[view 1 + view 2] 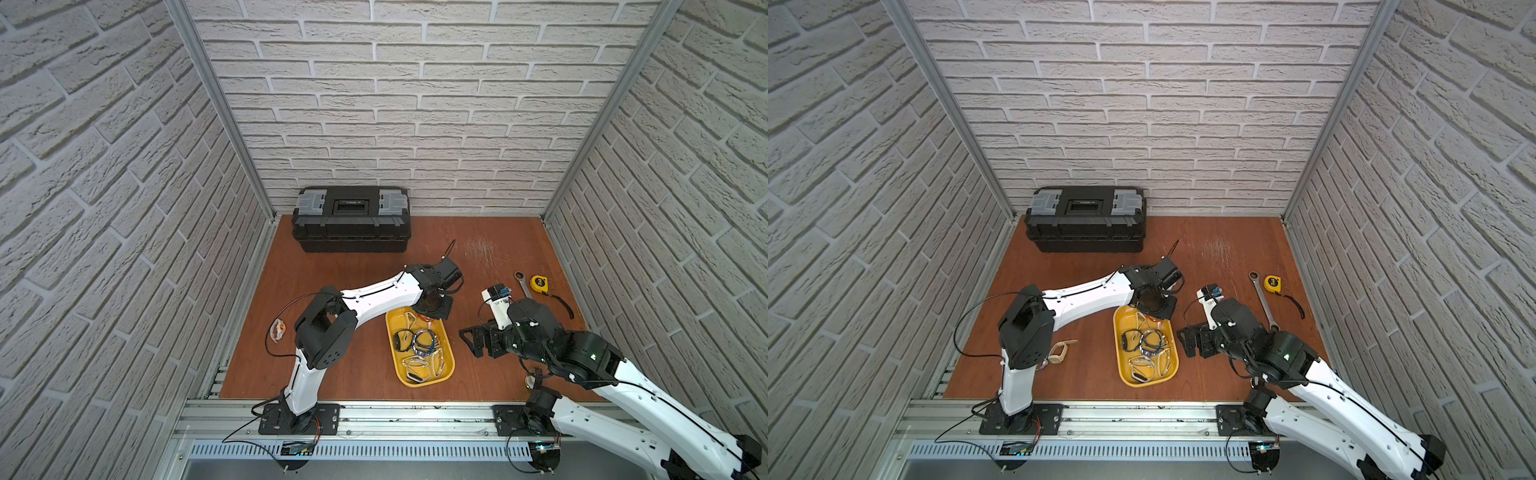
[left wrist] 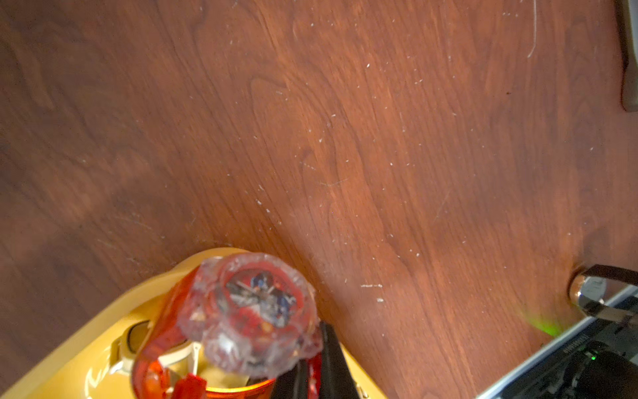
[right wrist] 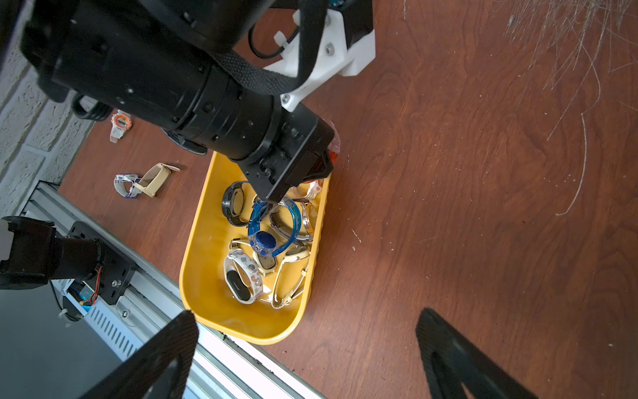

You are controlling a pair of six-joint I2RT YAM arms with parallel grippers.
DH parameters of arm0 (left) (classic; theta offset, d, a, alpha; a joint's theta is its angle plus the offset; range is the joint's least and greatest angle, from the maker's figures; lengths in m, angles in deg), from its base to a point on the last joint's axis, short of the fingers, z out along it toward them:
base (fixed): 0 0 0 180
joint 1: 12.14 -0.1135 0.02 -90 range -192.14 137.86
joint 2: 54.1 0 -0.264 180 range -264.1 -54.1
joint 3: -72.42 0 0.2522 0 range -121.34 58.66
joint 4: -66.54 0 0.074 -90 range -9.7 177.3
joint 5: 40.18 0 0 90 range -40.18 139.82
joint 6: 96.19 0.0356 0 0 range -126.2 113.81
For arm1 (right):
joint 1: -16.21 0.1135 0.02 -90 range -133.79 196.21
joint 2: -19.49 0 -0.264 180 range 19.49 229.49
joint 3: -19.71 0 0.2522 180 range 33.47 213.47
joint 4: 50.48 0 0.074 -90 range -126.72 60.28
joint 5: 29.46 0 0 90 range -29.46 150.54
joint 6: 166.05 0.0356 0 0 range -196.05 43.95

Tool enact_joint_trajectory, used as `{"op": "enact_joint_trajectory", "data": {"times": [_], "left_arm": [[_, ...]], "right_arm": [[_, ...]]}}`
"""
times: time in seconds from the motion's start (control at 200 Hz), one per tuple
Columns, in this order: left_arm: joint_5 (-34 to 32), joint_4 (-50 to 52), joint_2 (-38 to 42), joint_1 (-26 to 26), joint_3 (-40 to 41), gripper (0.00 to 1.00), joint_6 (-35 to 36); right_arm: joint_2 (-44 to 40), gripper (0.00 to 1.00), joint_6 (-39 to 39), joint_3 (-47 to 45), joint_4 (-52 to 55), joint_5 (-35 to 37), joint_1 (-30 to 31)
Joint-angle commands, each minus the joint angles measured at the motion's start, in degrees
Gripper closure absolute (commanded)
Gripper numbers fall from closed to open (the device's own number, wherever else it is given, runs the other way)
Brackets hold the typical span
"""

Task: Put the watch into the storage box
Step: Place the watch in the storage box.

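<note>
A watch (image 2: 255, 311) with a clear case, red dial and translucent red strap hangs over the far end of the yellow storage box (image 2: 103, 331). My left gripper (image 2: 312, 359) is shut on its strap. In both top views the left gripper (image 1: 432, 311) covers that end of the storage box (image 1: 399, 361), and only an orange sliver of the watch (image 1: 424, 319) shows. My right gripper (image 3: 307, 349) is open and empty, well above the table to the right of the box (image 3: 203, 241). Several watches lie in the box, among them a blue one (image 3: 267, 235).
A black toolbox (image 1: 351, 218) stands at the back wall. A yellow tape measure (image 1: 539, 282) and a wrench (image 1: 523, 284) lie at the right. Loose watches lie left of the box: orange-white (image 3: 121, 124), beige (image 3: 155, 178), white-purple (image 3: 126, 184).
</note>
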Motion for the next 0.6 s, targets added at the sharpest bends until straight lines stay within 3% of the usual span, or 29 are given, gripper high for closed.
{"op": "enact_joint_trajectory", "data": {"times": [0.0, 0.595], "left_arm": [[-0.4, 4.2, 1.1, 0.5, 2.0, 0.97, -0.8], [-7.7, 8.1, 8.5, 2.5, 3.8, 0.96, -2.0]], "right_arm": [[0.3, 0.00, 0.2, 0.5, -1.6, 0.2, -0.2], [-0.1, 0.00, 0.5, 1.3, -1.4, 0.7, -0.2]]}}
